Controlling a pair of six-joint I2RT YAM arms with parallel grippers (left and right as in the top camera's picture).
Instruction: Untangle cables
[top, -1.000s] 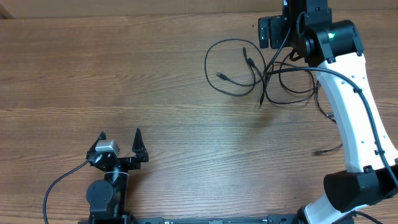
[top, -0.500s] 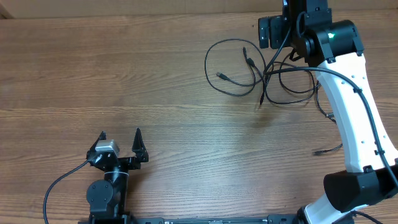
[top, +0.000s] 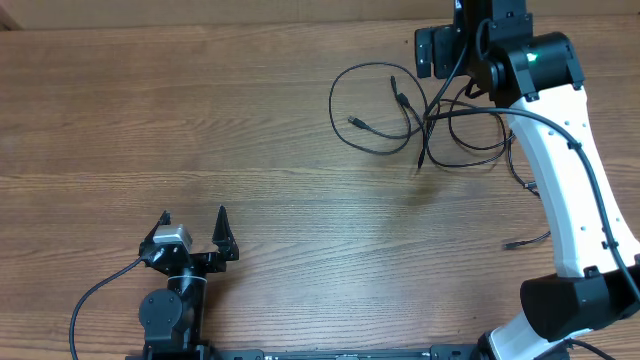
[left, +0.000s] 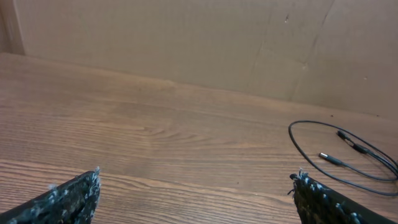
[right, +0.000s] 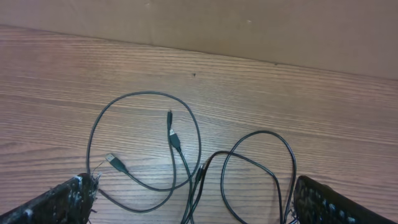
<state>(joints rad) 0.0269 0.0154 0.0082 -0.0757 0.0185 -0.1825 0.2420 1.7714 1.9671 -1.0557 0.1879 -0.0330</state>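
The cables (top: 428, 118) are thin black cords lying tangled on the wooden table at the far right. One makes a big loop (top: 333, 100) with plug ends inside it. Another end (top: 515, 243) lies near the right arm. My right gripper (right: 193, 186) hangs open high above the tangle (right: 186, 168), one finger on each side, holding nothing; a silvery plug (right: 111, 160) lies by its left finger. My left gripper (top: 193, 214) is open and empty at the near left, far from the cables. The loop also shows in the left wrist view (left: 292, 134).
The right arm's white link (top: 560, 170) reaches over the right side of the table and hides part of the cords. A thick black robot cable (top: 90, 300) curls by the left arm's base. A brown cardboard wall (right: 249, 25) stands behind the table.
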